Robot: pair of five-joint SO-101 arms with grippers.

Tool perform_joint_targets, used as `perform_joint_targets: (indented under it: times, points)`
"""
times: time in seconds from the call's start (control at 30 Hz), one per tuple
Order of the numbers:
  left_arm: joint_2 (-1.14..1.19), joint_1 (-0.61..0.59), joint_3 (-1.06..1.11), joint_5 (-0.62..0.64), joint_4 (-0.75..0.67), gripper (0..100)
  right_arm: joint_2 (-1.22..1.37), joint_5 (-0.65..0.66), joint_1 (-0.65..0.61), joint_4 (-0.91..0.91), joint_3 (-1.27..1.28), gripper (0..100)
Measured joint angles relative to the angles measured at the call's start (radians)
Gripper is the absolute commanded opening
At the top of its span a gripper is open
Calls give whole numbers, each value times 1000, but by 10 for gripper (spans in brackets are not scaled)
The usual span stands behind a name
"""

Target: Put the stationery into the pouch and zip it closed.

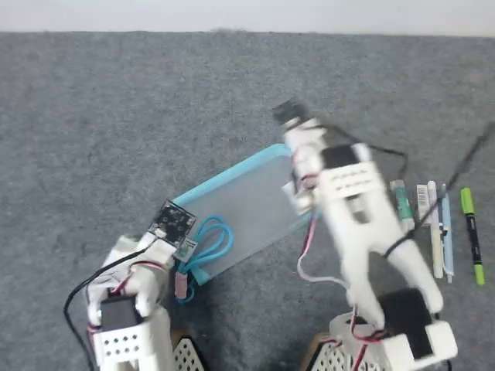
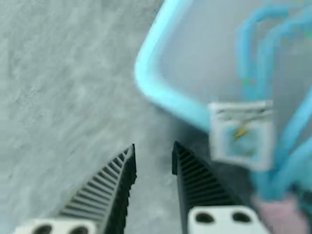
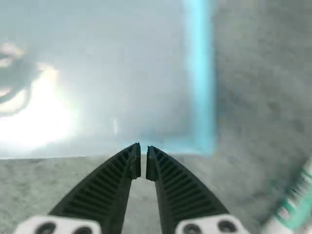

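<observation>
The pouch [image 1: 251, 202] is clear with a cyan border and lies slanted in the middle of the grey mat. Its cyan cord loop [image 1: 216, 239] carries a white tag [image 2: 241, 131] and a pink end piece [image 1: 182, 286]. My left gripper [image 2: 153, 148] hovers open over the mat just short of the pouch's rounded corner [image 2: 146, 83], with nothing between its fingers. My right gripper [image 3: 143, 147] is shut, its tips hovering just past the pouch's cyan edge [image 3: 200, 146]; in the high view it sits at the pouch's right side [image 1: 297, 201]. Several pens [image 1: 437, 228] lie in a row on the mat to the right.
A green highlighter [image 1: 472, 232] lies farthest right in the row, and a green-banded pen [image 1: 402, 202] lies closest to the right arm [image 1: 363, 224]. The left arm [image 1: 131, 309] stands at the front left. Open grey mat [image 1: 116, 116] stretches behind and left of the pouch.
</observation>
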Motion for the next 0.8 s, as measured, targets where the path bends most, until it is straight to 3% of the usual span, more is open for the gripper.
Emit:
perform_joint_targets:
  times: [0.17,0.47,0.8]
  points:
    - [0,-186,0,-38,-54,111,100,0,-5,-80,5,12]
    - [0,-192,0,-37,-58,111,482,6,253,-103,-290,12]
    - [0,-192,0,-37,-58,111,744,31,423,17,-707,12]
